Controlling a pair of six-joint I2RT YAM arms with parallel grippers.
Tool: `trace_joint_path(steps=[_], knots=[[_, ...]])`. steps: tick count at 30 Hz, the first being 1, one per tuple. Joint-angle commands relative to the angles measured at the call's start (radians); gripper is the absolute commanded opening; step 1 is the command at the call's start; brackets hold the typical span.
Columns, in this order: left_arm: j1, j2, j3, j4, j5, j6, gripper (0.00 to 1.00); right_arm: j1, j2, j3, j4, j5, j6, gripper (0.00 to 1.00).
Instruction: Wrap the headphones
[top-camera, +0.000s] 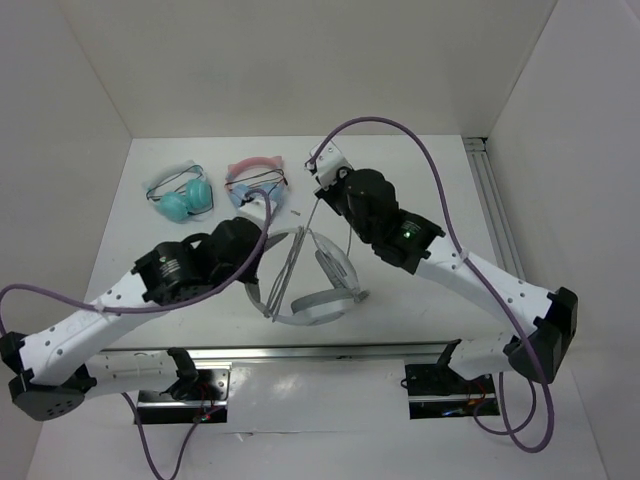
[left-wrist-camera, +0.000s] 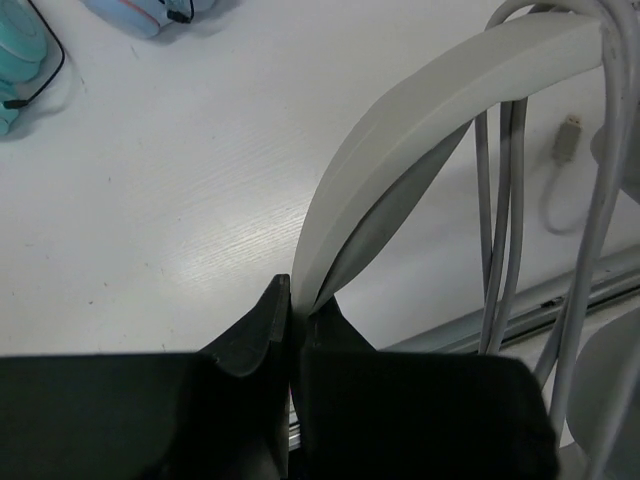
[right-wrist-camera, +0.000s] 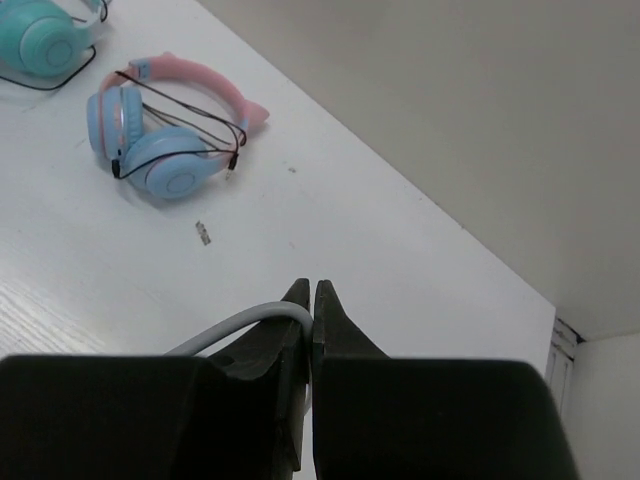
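Two grippers, both engaged. Item: left gripper (left-wrist-camera: 293, 300), jaws clamped on the headband (left-wrist-camera: 420, 120) of the headphones (top-camera: 318, 303), which we place at lower centre of the top view, between the arms. Item: right gripper (right-wrist-camera: 311, 300), upper centre, jaws pinching the cable (right-wrist-camera: 235, 328). Several cable strands hang over the headband; the plug (left-wrist-camera: 568, 135) lies free on the table (left-wrist-camera: 150, 200). We judge wrapping partly done, with remaining slack and plug left to wind in.
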Motion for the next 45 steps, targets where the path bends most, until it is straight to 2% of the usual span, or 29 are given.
trace_joint_path(steps=[1,4,5,7,8,12,16,18,22,28,32,37,40,45], knots=[[-0.020,-0.093,0.114,-0.130,0.108,0.064,0.00,-0.109,0.000,0.065,0.065,-0.076,0.058,0.00],[-0.020,-0.103,0.252,-0.187,0.119,0.064,0.00,-0.193,0.000,0.015,0.065,-0.247,0.107,0.00],[-0.020,-0.094,0.322,-0.196,0.119,0.074,0.00,-0.212,-0.012,-0.001,0.074,-0.410,0.121,0.01],[-0.020,-0.079,0.396,-0.216,0.119,0.075,0.00,-0.241,-0.024,-0.064,0.117,-0.553,0.167,0.04],[-0.020,-0.064,0.460,-0.227,0.132,0.087,0.00,-0.268,-0.024,-0.082,0.155,-0.681,0.208,0.06],[-0.020,-0.037,0.588,-0.207,0.157,0.087,0.00,-0.310,0.026,-0.139,0.255,-0.907,0.326,0.06],[-0.020,-0.017,0.657,-0.161,0.171,0.073,0.00,-0.310,0.106,-0.293,0.514,-1.024,0.484,0.07],[-0.020,-0.017,0.666,-0.120,0.162,0.047,0.00,-0.264,0.172,-0.340,0.670,-1.043,0.568,0.08],[-0.020,-0.007,0.689,-0.082,0.056,-0.003,0.00,-0.187,0.284,-0.420,0.847,-1.001,0.644,0.14],[-0.020,0.029,0.727,-0.081,-0.107,-0.097,0.00,-0.169,0.434,-0.532,1.036,-0.992,0.728,0.16],[-0.020,0.038,0.750,-0.065,-0.162,-0.142,0.00,-0.192,0.508,-0.622,1.108,-1.015,0.751,0.16],[-0.020,0.059,0.787,-0.083,-0.263,-0.182,0.00,-0.203,0.520,-0.688,1.168,-1.015,0.762,0.16],[-0.020,0.079,0.809,-0.083,-0.277,-0.182,0.00,-0.203,0.520,-0.699,1.142,-1.015,0.753,0.16],[-0.009,0.101,0.836,-0.094,-0.248,-0.171,0.00,-0.221,0.520,-0.708,1.124,-1.024,0.733,0.23]])
